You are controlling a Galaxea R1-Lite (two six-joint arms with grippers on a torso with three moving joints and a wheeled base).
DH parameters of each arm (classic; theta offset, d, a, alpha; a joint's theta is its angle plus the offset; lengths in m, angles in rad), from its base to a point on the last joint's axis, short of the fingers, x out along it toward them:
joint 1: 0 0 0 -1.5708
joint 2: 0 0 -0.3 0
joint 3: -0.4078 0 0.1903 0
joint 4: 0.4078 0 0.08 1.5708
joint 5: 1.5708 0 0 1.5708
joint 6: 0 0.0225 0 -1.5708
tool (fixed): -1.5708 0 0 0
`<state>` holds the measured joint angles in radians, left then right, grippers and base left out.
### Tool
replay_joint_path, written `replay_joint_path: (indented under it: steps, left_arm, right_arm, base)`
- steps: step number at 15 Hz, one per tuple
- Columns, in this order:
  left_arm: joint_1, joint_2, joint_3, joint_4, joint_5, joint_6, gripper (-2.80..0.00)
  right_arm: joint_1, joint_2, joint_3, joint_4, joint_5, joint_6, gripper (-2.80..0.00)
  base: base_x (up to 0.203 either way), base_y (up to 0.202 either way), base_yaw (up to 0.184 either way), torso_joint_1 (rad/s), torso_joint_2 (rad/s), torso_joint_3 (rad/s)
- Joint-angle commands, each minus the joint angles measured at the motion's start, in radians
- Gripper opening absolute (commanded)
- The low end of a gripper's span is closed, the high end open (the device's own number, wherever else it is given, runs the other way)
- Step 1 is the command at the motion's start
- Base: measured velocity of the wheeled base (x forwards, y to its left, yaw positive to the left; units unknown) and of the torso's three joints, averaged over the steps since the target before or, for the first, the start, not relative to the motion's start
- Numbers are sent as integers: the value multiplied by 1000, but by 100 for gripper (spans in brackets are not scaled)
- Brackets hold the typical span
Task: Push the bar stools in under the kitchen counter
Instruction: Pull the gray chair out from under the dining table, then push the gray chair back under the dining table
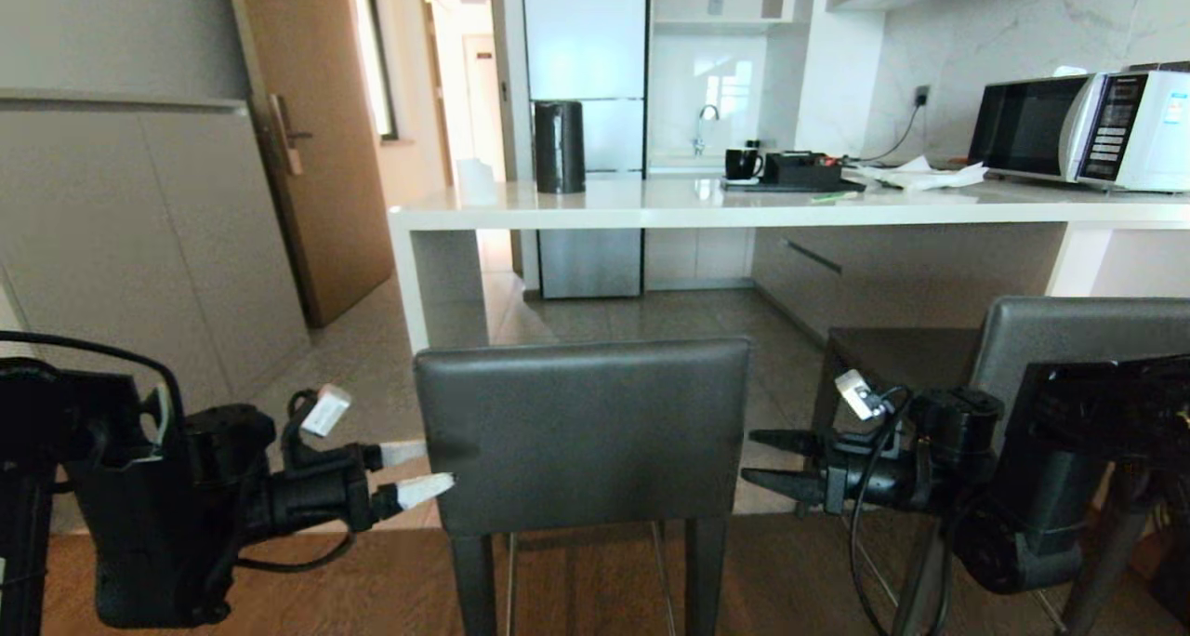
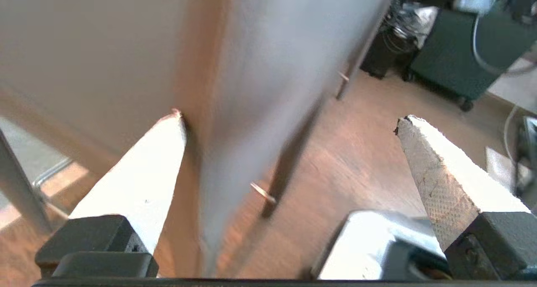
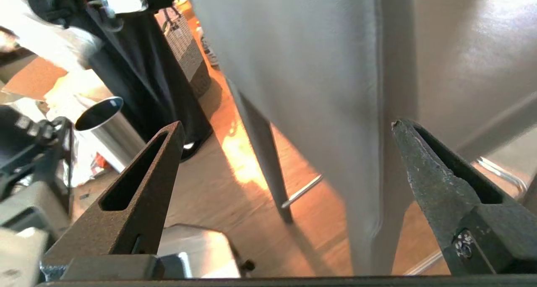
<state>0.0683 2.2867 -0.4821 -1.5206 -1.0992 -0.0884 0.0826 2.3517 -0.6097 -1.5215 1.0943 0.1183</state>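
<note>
Left gripper [image 1: 416,471] and right gripper [image 1: 770,461], jaws released and empty, flank the near stool's backrest [image 1: 584,431], 1 on each edge. Stool stands short of the counter [image 1: 744,206]; 2nd stool [image 1: 1069,338] waits at right. Step: bracing; next, likely a level, even push forward.

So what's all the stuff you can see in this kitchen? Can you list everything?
bar stools: two, dark grey; one centred before the counter, one right.
kitchen counter: one, white, across the middle.
kettle: one, black, on the counter's left.
mug: one, black, mid-counter.
microwave: one, white, counter's far right.
fridge: one, pale, behind.
door: one, brown, left.
left gripper: white fingers, open, at the centre stool's left edge.
right gripper: black fingers, open, at its right edge.
</note>
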Motion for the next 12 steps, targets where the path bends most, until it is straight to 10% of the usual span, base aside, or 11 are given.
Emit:
replay_joint_path:
  steps: [1,9,12]
  left_arm:
    - [40,-94,95,-9,-11,14,0]
    - [164,-663,449,-9,-226,12,0]
    - [171,-955,449,-9,-226,-163,0]
  right_arm:
    - [-22,-108,93,-8,9,-4,0]
    - [-104,-688,528,-9,19,6,0]
    - [-137,-1003,574,-9,-27,150,0]
  base:
    - [0,0,0,0,0,0]
    - [0,0,0,0,0,0]
    - [0,0,0,0,0,0]
